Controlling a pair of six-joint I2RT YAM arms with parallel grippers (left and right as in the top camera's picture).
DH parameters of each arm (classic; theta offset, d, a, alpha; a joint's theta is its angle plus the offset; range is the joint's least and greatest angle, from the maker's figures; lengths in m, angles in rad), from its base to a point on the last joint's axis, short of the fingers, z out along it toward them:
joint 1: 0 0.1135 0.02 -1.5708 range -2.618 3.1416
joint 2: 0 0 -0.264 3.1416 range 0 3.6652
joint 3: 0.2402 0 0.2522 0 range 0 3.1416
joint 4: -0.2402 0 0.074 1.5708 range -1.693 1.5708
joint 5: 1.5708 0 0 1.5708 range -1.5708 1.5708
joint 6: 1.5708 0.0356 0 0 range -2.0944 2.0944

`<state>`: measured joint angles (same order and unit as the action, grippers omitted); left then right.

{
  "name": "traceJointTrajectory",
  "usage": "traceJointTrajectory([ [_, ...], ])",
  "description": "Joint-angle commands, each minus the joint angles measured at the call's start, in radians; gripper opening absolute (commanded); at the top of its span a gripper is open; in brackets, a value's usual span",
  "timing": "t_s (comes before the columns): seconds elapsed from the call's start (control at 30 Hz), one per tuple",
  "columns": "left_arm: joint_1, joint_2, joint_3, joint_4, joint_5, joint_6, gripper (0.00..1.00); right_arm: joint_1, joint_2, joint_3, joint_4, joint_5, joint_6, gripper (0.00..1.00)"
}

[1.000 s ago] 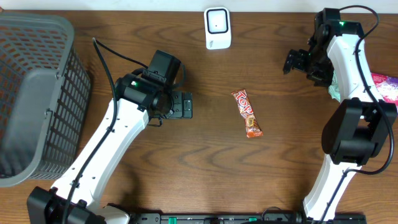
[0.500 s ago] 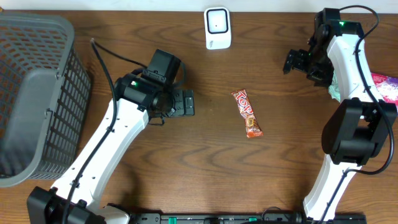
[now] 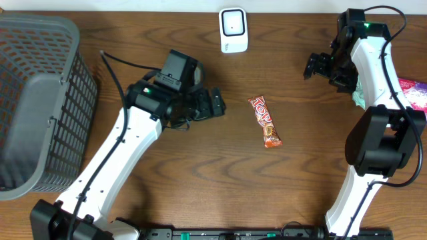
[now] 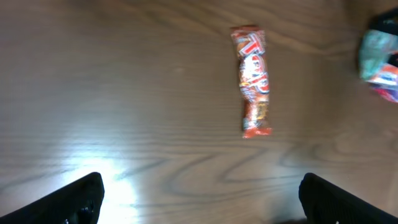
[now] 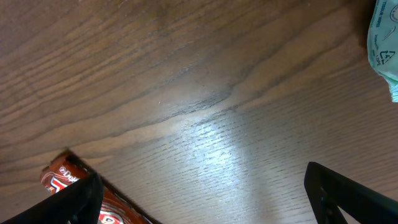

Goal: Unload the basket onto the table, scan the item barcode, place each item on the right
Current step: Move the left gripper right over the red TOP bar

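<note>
**Inspector:** Where is the item?

**Assessor:** The candy bar (image 3: pixel 265 122) lies flat on the table (image 3: pixel 200 180), a little right of the middle and well away from every edge. Its red-orange wrapper faces up with the lettering showing, and its long side runs roughly from the far edge towards the near edge, slightly slanted. No barcode can be made out on it.

**Inspector:** And the pincers?

**Assessor:** The left gripper (image 3: pixel 212 105) is released, with its jaws spread wide and nothing between them. It hangs just left of the bar and does not touch it. In the left wrist view the bar lies ahead of the two fingertips. The right gripper (image 3: pixel 313 67) is also released and empty. It sits towards the far right corner, apart from the bar.

**Inspector:** What else is there?

**Assessor:** The white scanner (image 3: pixel 233 30) stands at the middle of the far edge. A grey basket (image 3: pixel 33 100) fills the far left corner. A teal packet (image 3: pixel 359 93) and a pink packet (image 3: pixel 413 93) sit at the right edge, partly hidden behind the right arm.
</note>
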<state>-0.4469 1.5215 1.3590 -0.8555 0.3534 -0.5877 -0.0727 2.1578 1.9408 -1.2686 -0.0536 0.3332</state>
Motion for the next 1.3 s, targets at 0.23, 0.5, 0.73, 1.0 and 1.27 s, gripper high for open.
traceJointTrajectory([
  [0.23,-0.078,0.133,0.0,0.097,-0.085,-0.119,1.0,0.004,-0.02,0.007,-0.003,-0.005,0.018,0.99],
  [0.5,-0.128,0.241,0.001,0.196,-0.077,-0.175,1.0,0.004,-0.02,0.007,-0.003,-0.005,0.018,0.99],
  [0.73,-0.159,0.27,0.045,0.142,-0.171,-0.179,0.99,0.004,-0.02,0.007,-0.003,-0.005,0.018,0.99],
  [1.0,-0.183,0.271,0.08,0.166,-0.176,-0.113,0.99,0.004,-0.02,0.007,-0.003,-0.005,0.018,0.99],
  [1.27,-0.307,0.283,0.072,0.315,-0.41,-0.2,0.99,0.004,-0.02,0.007,-0.003,-0.005,0.018,0.99],
])
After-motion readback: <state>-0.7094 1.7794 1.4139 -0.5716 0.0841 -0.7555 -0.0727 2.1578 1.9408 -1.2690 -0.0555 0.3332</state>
